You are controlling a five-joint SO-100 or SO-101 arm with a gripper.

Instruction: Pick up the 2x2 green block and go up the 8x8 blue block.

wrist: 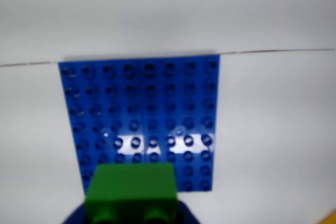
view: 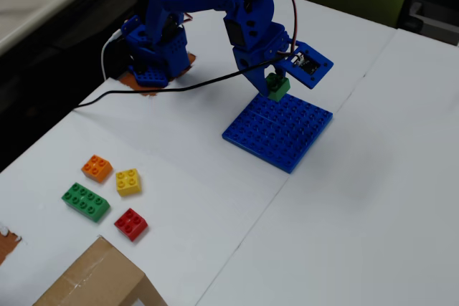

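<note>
The green block (view: 278,87), a small square brick, hangs clamped in the jaws of the blue arm (view: 215,5) just above the near-arm edge of the blue plate (view: 287,134), centre right of the fixed view. In the wrist view it fills the bottom centre, studs toward the camera, the plate (wrist: 142,108) spread beyond it. The pick looks done; what remains is carrying it further over the studs and lowering squarely. Spare bricks lie lower left on the white desk (view: 344,234).
</note>
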